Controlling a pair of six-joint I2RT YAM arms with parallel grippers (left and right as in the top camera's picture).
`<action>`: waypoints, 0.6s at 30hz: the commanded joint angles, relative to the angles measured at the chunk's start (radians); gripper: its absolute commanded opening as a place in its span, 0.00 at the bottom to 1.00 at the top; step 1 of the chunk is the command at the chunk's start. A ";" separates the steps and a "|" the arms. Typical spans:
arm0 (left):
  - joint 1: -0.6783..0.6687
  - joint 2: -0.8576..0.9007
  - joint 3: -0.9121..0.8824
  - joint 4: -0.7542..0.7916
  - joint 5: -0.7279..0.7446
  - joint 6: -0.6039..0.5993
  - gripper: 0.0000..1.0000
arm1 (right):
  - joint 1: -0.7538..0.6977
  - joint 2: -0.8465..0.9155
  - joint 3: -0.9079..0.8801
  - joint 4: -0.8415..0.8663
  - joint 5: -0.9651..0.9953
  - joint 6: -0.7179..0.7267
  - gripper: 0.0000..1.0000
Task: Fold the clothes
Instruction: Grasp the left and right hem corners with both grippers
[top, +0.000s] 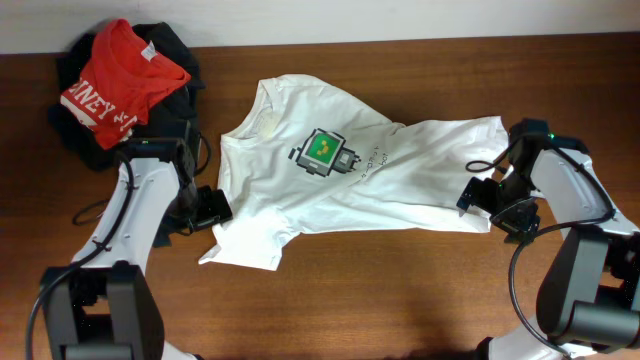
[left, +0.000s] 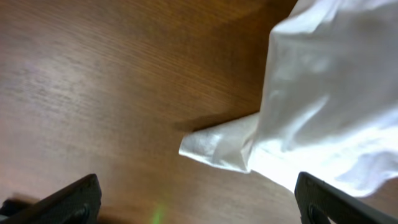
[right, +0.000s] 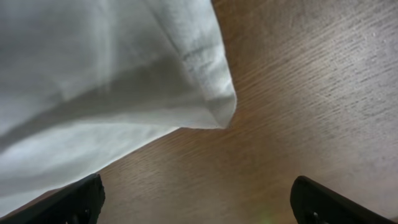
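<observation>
Two claws, both spread wide, gripping nothing. The white T-shirt lies flat on the table. My left claw sits just beside its sleeve edge at 8 o'clock, my right claw by its hem corner at 3 o'clock. Open wood runs along 6 o'clock.

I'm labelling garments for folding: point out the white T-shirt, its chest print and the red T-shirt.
white T-shirt (top: 420, 170): overhead view, plain body right of the print.
chest print (top: 323, 150): overhead view, its green middle.
red T-shirt (top: 125, 70): overhead view, upper red fabric.
</observation>
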 joint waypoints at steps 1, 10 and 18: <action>0.026 -0.023 -0.116 0.072 0.000 0.068 0.99 | 0.005 0.002 -0.025 0.000 0.028 0.020 0.99; -0.033 -0.023 -0.200 0.135 0.092 0.144 0.95 | 0.005 0.002 -0.039 0.057 0.028 0.020 0.99; -0.131 -0.023 -0.200 0.169 -0.019 0.091 0.93 | 0.005 0.002 -0.127 0.143 0.028 0.019 0.99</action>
